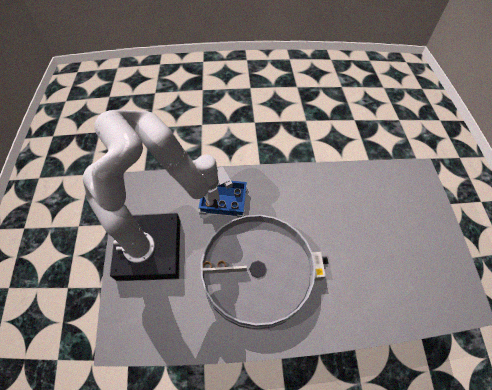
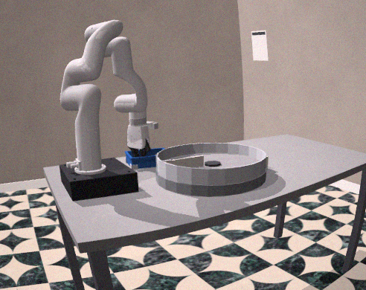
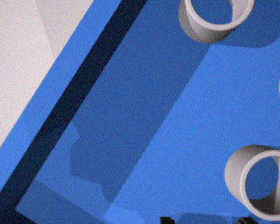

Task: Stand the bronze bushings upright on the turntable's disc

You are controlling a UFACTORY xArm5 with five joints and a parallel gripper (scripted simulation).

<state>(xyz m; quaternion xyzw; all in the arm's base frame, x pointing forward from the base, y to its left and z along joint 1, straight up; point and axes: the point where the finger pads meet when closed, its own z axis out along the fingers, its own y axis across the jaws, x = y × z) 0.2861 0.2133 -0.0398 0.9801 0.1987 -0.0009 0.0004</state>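
The gripper [image 1: 213, 204] [image 2: 138, 153] [image 3: 206, 220] reaches down into the near left corner of the blue crate [image 1: 223, 212] [image 2: 147, 162] [image 3: 41, 85]. It is shut on a bronze bushing, which the fingers and the frame edge hide. Three grey steel bushings stand in the crate: one [image 1: 237, 194] at the far right, one [image 1: 222, 206] beside the fingers, and another [image 1: 235, 207] at the near right. The wrist view shows steel walls [image 3: 193, 27] [image 3: 236, 175]. Two bronze bushings [image 1: 221, 262] [image 1: 207, 263] show as rings on the turntable's disc [image 1: 281, 295] [image 2: 213, 163], left of its dark hub [image 1: 257, 269].
A raised grey rim [image 1: 311, 295] [image 2: 213, 176] surrounds the disc. A thin upright divider [image 1: 231, 268] [image 2: 190, 160] runs from the rim towards the hub, beside the bronze bushings. A small white box [image 1: 319, 260] sits at the rim's right. The black robot base [image 1: 166, 250] [image 2: 105, 186] is left of the turntable.
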